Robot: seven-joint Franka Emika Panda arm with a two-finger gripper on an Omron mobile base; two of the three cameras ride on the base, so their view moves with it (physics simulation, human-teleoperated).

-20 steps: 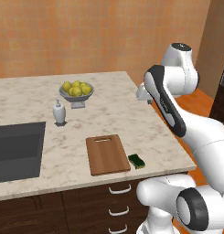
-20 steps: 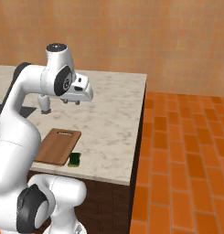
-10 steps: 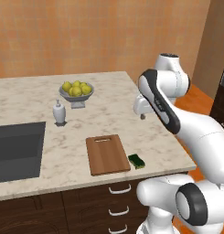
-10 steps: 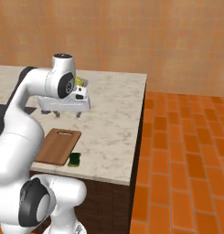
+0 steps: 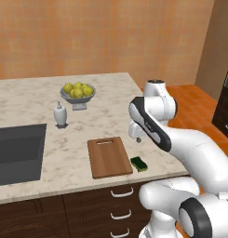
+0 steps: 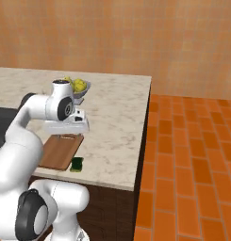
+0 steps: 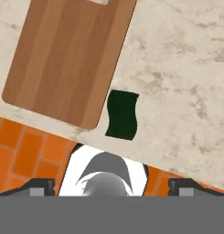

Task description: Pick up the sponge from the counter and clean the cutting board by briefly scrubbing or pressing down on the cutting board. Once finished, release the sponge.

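A simulated kitchen with an orange-brown wall behind and orange tiled floor to the right; the counter (image 5: 110, 93), beige marbled stone over dark brown drawers (image 5: 87, 211) with white handles, fills the middle of the left base view, its dark sink basin (image 5: 17, 151) at nine o'clock. A bowl of yellow lemons (image 5: 77, 91) stands toward twelve o'clock, and a small white bottle (image 5: 61, 114) stands near it at about seven o'clock from the bowl. The cutting board (image 5: 109, 156) lies flat near the front edge, slot handle at its far short end; the sponge (image 5: 139, 163), dark green face up, lies on the stone just beside the board at roughly four o'clock from its centre, close to the counter's front edge; in the hand view the sponge (image 7: 122, 114) sits beside the board's (image 7: 70, 57) corner with a thin strip of stone between them, though whether they touch cannot be told. The gripper (image 5: 136, 135) hangs above the counter at about two o'clock from the board, well above the sponge and holding nothing; the right base view shows the hand (image 6: 67, 126) over the board's far end. In the hand view the two dark fingertips (image 7: 38, 187) stand far apart at the bottom corners, so the jaws are spread wide.
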